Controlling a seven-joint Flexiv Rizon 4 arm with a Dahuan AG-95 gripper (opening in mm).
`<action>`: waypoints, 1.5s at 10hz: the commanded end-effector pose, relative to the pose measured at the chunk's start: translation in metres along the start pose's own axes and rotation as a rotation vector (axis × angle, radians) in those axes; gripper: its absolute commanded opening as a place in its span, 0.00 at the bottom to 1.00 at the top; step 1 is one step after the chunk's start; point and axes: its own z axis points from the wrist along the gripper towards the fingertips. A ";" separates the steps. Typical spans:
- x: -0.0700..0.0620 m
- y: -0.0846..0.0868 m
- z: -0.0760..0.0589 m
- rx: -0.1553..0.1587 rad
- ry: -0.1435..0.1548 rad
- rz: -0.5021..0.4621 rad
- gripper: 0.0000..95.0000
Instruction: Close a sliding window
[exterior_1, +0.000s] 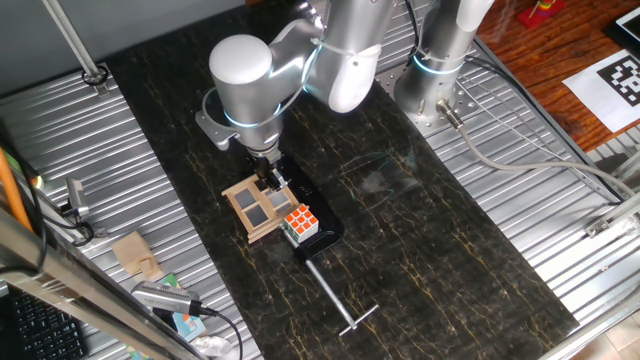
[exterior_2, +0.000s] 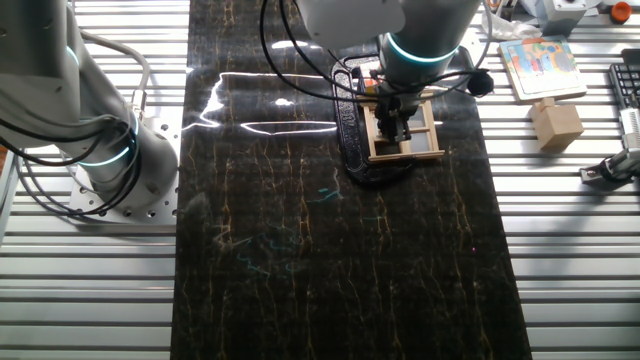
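Observation:
The sliding window (exterior_1: 256, 209) is a small light-wood frame with grey panes. It lies on a black base (exterior_1: 322, 222) near the middle of the dark mat. It also shows in the other fixed view (exterior_2: 408, 133). My gripper (exterior_1: 270, 182) points straight down with its tips on the window's far edge. In the other fixed view the gripper (exterior_2: 394, 122) stands over the frame's middle bars. The fingers look pressed together, with nothing held between them. A multicoloured puzzle cube (exterior_1: 300, 224) sits against the window's right side on the base.
A metal T-shaped rod (exterior_1: 336, 296) lies on the mat in front of the base. A wooden block (exterior_2: 557, 122) and a picture card (exterior_2: 540, 65) rest on the slatted table. The arm's base (exterior_1: 438, 85) stands behind the mat. The wooden block lies at the left.

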 end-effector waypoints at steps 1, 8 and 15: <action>0.000 0.000 0.000 -0.004 -0.001 0.003 0.00; 0.001 0.000 0.001 -0.025 -0.005 0.014 0.00; 0.000 0.000 0.002 -0.037 -0.008 0.016 0.00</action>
